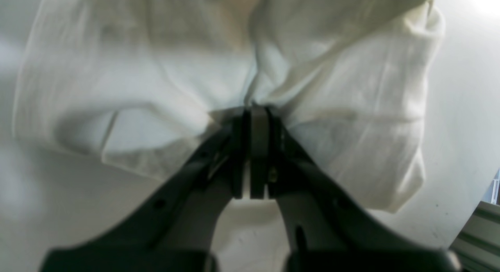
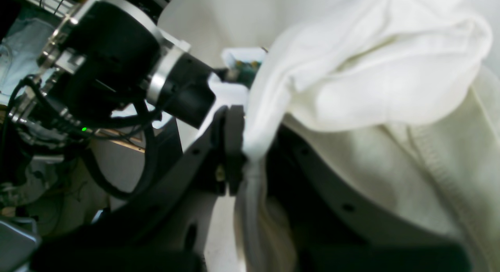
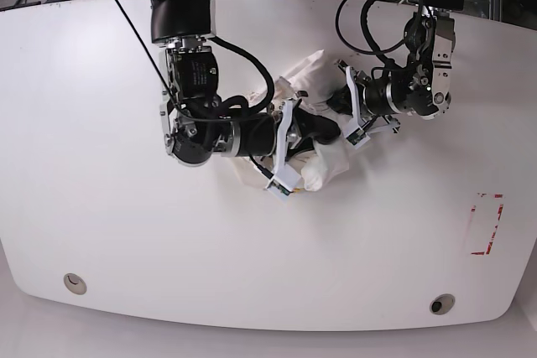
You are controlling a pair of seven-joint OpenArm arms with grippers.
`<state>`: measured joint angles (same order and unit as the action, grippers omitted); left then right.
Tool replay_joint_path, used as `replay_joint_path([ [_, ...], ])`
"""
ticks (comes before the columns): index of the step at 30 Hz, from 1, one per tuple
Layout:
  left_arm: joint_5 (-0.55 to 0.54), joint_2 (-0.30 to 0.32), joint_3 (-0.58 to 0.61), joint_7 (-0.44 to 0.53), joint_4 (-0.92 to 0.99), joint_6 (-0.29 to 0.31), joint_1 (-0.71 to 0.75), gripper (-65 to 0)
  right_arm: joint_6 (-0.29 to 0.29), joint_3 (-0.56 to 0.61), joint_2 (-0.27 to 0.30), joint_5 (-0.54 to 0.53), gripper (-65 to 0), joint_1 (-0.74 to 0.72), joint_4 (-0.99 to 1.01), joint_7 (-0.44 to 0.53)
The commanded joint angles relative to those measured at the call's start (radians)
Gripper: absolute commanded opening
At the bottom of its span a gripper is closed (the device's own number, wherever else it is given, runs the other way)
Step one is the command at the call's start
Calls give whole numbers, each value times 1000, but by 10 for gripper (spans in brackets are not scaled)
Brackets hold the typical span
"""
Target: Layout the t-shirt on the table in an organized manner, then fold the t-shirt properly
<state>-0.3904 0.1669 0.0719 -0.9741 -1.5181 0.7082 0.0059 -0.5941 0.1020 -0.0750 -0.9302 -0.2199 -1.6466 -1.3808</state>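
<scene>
The white t-shirt [image 3: 325,165] lies bunched in a crumpled heap at the middle of the table [image 3: 126,232], and only a little of its print shows. My left gripper [image 1: 256,108] is shut on a gathered pinch of the t-shirt [image 1: 351,108], whose folds fan out beyond the fingertips. My right gripper [image 2: 244,147] is shut on a fold of the t-shirt [image 2: 371,88], which drapes over its right finger. In the base view the left gripper [image 3: 334,109] enters the heap from the right and the right gripper [image 3: 312,133] from the left, close together.
Red tape marks [image 3: 485,224] sit near the table's right edge. Two grommet holes [image 3: 74,282] [image 3: 441,303] lie along the front edge. The left arm's black wrist [image 2: 117,61] hangs just beside the right gripper. A metal rail [image 1: 480,233] borders the table.
</scene>
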Motion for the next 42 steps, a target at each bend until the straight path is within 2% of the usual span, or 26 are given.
replay_joint_path([
  [1, 43, 4, -1, -35, 0, -10, 1, -639, 0, -2, -22, 17, -612, -26, -16, 25],
  [8, 41, 4, -1, -35, 0, -10, 1, -639, 0, 0, -45, 47, -610, -28, -14, 25],
  [15, 41, -14, -1, -33, 1, -10, 1, -639, 1, 0, -45, 49, -606, -28, -13, 27],
  [16, 41, -16, -1, -32, 1, -10, 1, -639, 3, 0, -45, 49, -587, -28, -13, 27],
  [19, 41, -16, -1, -32, 1, -10, 1, -639, 33, 2, -45, 50, -484, -28, 3, 27],
  [21, 43, -16, -1, -32, 1, -10, 1, -639, 84, 2, -45, 50, -342, -28, 12, 27],
  [22, 43, -16, -1, -32, 1, -10, 1, -639, 96, 2, -45, 50, -312, -28, 12, 27],
  [24, 43, -16, -1, -29, 1, -10, 1, -639, 130, 2, -45, 49, -166, -28, 7, 27],
  [27, 43, -16, -1, -6, 1, -10, 1, -639, 133, 2, -45, 47, -81, -28, -7, 27],
  [35, 43, -13, -1, 8, 1, -10, 3, -639, 132, 2, -38, 44, -75, -55, -11, 24],
  [42, 43, -14, -1, 8, 1, -10, 1, -639, 132, -6, 57, 46, -75, -120, -143, 24],
])
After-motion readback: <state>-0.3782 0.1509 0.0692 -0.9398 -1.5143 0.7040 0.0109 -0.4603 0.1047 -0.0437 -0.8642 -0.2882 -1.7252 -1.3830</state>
